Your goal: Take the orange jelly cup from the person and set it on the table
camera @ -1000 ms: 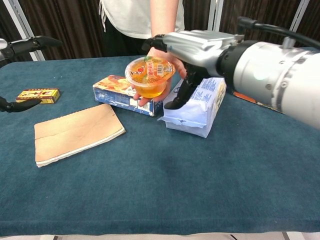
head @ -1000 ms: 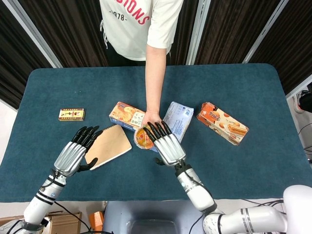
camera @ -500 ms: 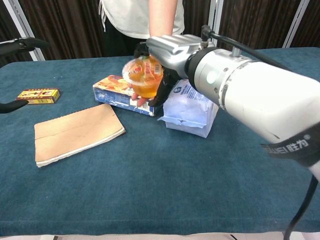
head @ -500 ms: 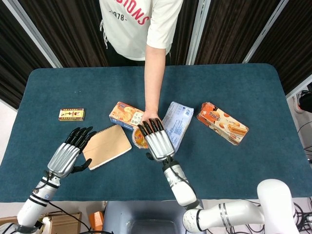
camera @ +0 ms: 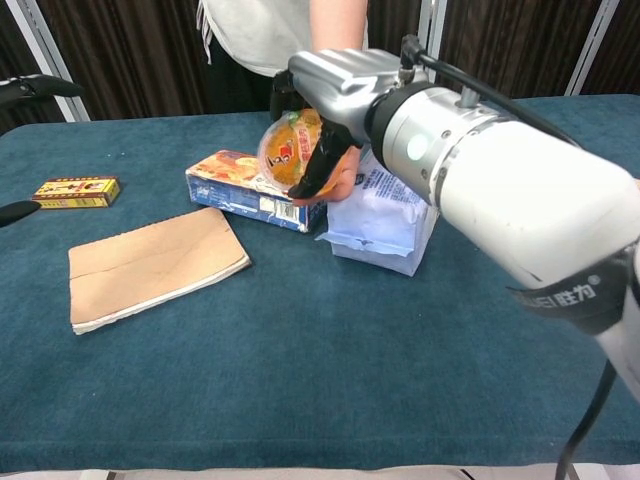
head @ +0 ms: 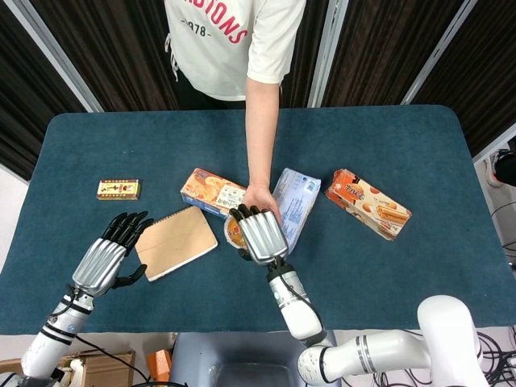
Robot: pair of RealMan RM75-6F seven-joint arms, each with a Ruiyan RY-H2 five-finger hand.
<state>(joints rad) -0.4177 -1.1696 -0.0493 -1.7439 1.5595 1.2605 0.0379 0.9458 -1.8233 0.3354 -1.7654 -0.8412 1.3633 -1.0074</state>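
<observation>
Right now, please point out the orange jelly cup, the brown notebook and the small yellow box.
orange jelly cup (camera: 287, 150), chest view, on its printed lid.
brown notebook (camera: 150, 262), chest view, middle of its cover.
small yellow box (head: 118, 189), head view, on its top face.

Blue table (head: 419, 145) with snack boxes (head: 368, 203), notebook (head: 176, 240)

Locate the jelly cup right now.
Chest view: jelly cup tilted in the right robot hand, above the orange box, beside the person's hand.

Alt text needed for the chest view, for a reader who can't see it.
The right robot hand grips a tilted orange jelly cup above a blue table, the person's hand just behind it. Nearby lie snack boxes, a white pouch and a brown notebook.
</observation>
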